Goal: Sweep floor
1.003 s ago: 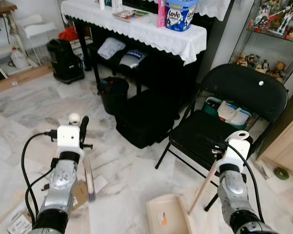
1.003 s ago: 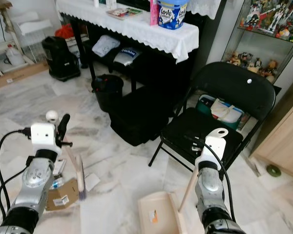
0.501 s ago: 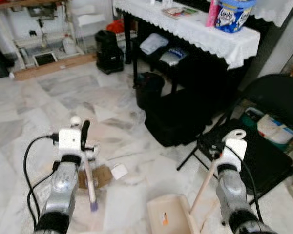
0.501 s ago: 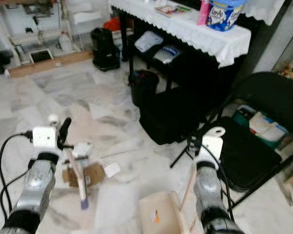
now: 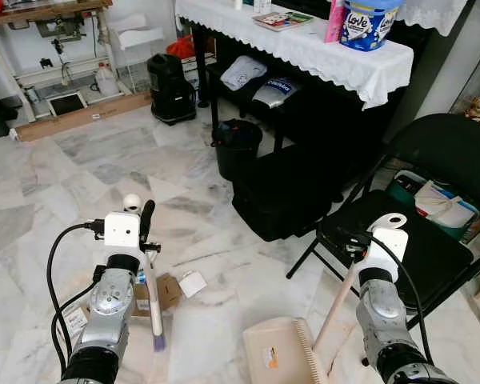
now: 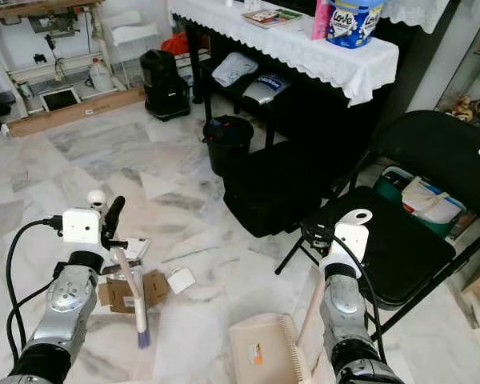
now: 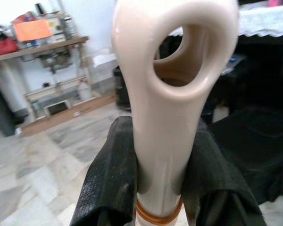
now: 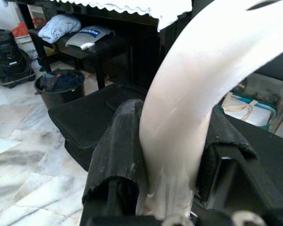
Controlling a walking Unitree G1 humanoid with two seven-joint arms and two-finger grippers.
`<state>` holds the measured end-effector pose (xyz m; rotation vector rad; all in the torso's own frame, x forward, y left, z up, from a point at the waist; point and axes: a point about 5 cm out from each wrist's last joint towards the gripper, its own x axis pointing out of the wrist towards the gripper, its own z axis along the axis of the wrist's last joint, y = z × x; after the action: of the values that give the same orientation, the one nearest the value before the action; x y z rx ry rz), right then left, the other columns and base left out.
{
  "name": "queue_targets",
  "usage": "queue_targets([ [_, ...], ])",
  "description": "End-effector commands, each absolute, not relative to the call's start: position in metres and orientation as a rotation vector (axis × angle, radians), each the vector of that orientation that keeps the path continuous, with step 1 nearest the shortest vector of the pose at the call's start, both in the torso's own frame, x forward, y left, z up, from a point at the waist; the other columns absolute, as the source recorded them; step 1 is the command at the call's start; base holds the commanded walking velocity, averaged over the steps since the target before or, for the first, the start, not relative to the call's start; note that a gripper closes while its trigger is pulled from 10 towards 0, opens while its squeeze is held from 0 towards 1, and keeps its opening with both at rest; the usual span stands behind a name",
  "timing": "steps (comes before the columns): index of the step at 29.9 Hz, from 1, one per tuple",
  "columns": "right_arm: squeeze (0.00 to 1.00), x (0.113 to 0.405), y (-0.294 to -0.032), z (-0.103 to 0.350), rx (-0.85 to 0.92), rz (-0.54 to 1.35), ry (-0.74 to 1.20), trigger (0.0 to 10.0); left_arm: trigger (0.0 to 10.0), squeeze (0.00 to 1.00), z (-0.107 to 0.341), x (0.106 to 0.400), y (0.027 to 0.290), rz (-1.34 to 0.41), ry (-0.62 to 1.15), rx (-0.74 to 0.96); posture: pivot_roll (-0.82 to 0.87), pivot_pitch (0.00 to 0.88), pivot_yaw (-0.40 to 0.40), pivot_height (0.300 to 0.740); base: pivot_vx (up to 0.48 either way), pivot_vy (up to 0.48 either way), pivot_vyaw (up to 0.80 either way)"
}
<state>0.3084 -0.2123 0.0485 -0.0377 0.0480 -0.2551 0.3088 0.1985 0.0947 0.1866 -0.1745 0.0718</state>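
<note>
Floor (image 5: pixel 80 168) is marble, littered by my left arm with a flattened cardboard box (image 5: pixel 166 293) and a white paper scrap (image 5: pixel 194 283). My left gripper (image 7: pixel 162 181) is clamped on the brush (image 5: pixel 153 308), bristles down beside that litter so I can drag it across. My right gripper (image 8: pixel 172 162) is closed on the dustpan (image 5: pixel 280 356) handle, pan flat on the tiles to receive it. Since half a second ago my head view has steadied and swung right, showing more of the black folding chair (image 5: pixel 432 208)
</note>
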Motion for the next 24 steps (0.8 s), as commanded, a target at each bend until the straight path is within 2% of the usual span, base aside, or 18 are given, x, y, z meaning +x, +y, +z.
queue_targets([
  [1,0.0,0.312,-0.214,0.056,-0.038,-0.262,0.011,10.0,10.0,0.0,0.1,0.312,0.207,0.117,-0.181,0.25,0.04,0.0,-0.025,0.74,0.0,0.0,0.0],
  [14,0.0,0.314,-0.213,0.057,-0.035,-0.259,0.011,10.0,10.0,0.0,0.092,0.31,0.236,0.268,-0.075,0.37,0.05,0.0,-0.025,0.74,0.0,0.0,0.0],
  [24,0.0,0.314,-0.212,0.057,-0.032,-0.262,0.011,10.0,10.0,0.0,0.118,0.314,0.234,0.314,-0.221,0.423,0.05,0.0,-0.023,0.74,0.0,0.0,0.0],
])
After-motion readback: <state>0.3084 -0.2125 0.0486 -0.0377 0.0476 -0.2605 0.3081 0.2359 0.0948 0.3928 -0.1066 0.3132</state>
